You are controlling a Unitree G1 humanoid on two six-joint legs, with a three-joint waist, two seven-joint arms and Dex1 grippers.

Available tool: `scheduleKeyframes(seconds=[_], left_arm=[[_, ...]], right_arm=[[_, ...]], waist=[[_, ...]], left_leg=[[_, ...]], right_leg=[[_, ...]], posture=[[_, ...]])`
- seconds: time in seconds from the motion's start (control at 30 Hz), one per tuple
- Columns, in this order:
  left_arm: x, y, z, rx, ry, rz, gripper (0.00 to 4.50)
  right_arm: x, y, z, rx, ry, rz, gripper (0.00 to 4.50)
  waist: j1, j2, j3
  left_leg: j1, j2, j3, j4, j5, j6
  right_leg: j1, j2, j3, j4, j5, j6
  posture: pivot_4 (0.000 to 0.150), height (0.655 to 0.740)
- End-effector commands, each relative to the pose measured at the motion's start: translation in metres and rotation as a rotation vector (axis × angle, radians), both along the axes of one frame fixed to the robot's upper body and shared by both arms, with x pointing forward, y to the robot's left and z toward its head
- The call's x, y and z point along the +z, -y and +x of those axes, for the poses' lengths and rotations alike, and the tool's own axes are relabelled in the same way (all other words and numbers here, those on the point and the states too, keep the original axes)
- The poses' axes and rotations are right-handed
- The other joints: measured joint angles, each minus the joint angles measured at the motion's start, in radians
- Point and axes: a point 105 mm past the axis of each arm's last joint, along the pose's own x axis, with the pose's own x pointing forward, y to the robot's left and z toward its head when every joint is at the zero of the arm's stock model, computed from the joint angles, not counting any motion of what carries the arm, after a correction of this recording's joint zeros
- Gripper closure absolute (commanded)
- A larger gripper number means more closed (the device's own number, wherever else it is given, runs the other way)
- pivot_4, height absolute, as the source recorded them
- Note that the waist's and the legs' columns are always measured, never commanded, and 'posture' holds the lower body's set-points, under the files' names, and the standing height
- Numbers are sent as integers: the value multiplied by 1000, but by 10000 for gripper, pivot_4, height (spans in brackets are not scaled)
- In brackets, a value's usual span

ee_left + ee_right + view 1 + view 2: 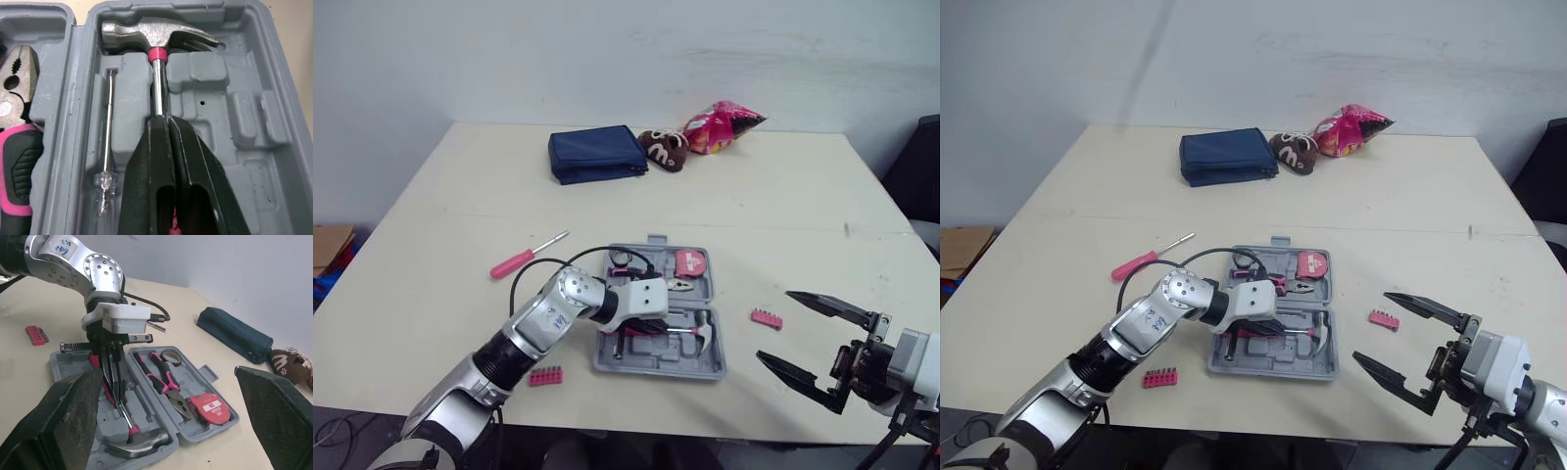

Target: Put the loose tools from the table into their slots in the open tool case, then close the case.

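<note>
Clamping hammer (151, 36) in tool case (685, 366), left fingers (151, 161); right fingers (827, 305) spread near bit strip (767, 318)

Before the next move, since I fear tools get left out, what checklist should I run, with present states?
1. Hammer head in its slot: ok.
2. Left gripper released: not ok, shut on hammer shaft.
3. Right gripper open, clear of case: ok.
4. Pink screwdriver stowed: not ok, lying on table.
5. Left bit strip and right bit strip stowed: not ok, both on table.
</note>
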Motion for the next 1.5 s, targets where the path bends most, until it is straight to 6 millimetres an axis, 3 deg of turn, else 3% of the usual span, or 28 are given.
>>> scheduleKeyframes(seconds=[0.03,0.13,0.2,0.27,0.3,0.37,0.4,0.67,0.73,0.8,1.03,1.13,1.27,1.4,1.5], left_arm=[[-31,-13,-4,54,-84,-4,44635],[13,-10,3,45,-26,-242,44635],[55,-20,-11,-129,84,-402,44635],[74,-33,-16,-179,146,-481,44635],[80,-39,-14,-160,157,-517,44635],[93,-58,-6,-58,136,-619,39498],[89,-81,-2,9,140,-604,37023],[80,-216,2,388,287,-432,881],[77,-268,-4,544,299,-355,258],[75,-308,-13,681,311,-307,258],[63,-411,-61,1091,303,-206,258],[54,-431,-84,1184,278,-167,258],[50,-435,-95,1207,267,-168,258],[52,-412,-82,1094,268,-213,258],[63,-393,-72,1016,289,-247,258]], right_arm=[[6,-2,-2,5,30,-2,0],[6,3,-2,-9,29,-11,0],[7,9,-4,-19,29,-22,0],[6,13,-6,-28,25,-32,0],[6,15,-7,-32,22,-38,0],[5,21,-9,-44,15,-52,0],[5,29,-9,-61,14,-65,0],[-11,91,-21,-214,-40,-135,0],[-20,116,-31,-280,-82,-149,0],[-27,136,-42,-331,-114,-165,0],[-41,181,-67,-473,-198,-164,0],[-47,194,-76,-512,-223,-175,0],[-50,206,-83,-546,-234,-185,0],[-53,200,-76,-494,-225,-178,0],[-53,178,-63,-390,-203,-153,0]], waist=[[0,0,1],[0,5,7],[-3,5,18],[-2,5,22],[0,7,23],[2,9,25],[3,9,25],[-3,1,42],[-4,0,43],[-4,0,43],[-7,1,44],[-10,2,44],[-15,2,44],[-12,2,44],[-13,2,43]], left_leg=[[1,0,0,0,0,0],[-2,0,0,-1,0,0],[-8,0,0,0,1,1],[-15,0,1,1,3,-1],[-21,1,0,2,6,-8],[-28,1,1,4,7,-8],[-29,0,2,4,7,-8],[-29,0,3,3,6,-8],[-28,0,3,3,5,-8],[-28,0,4,2,2,-7],[-27,0,5,1,-5,-3],[-26,0,5,-2,-5,-4],[-25,0,5,-3,-6,-5],[-24,0,4,-2,-7,-9],[-24,-1,4,-2,-6,-10]], right_leg=[[1,0,0,0,0,0],[-2,-1,0,0,0,0],[-9,-1,-1,1,1,2],[-23,0,-1,4,9,18],[-28,2,-2,4,10,18],[-35,3,-1,4,9,19],[-37,4,0,5,8,22],[-39,4,3,7,6,24],[-39,3,2,7,6,24],[-39,1,2,6,6,23],[-40,-2,-1,7,3,17],[-41,-2,-1,7,2,16],[-41,-3,-1,8,1,15],[-40,-4,-3,10,1,15],[-40,-5,-3,13,1,16]], posture=[[1500,7400],[1500,7400],[1500,7400],[1500,7400],[1500,7400],[1500,7400],[1500,7400],[1500,7400],[1500,7400],[1500,7400],[1500,7400],[1500,7400],[1500,7400],[1500,7400],[1500,7400]])
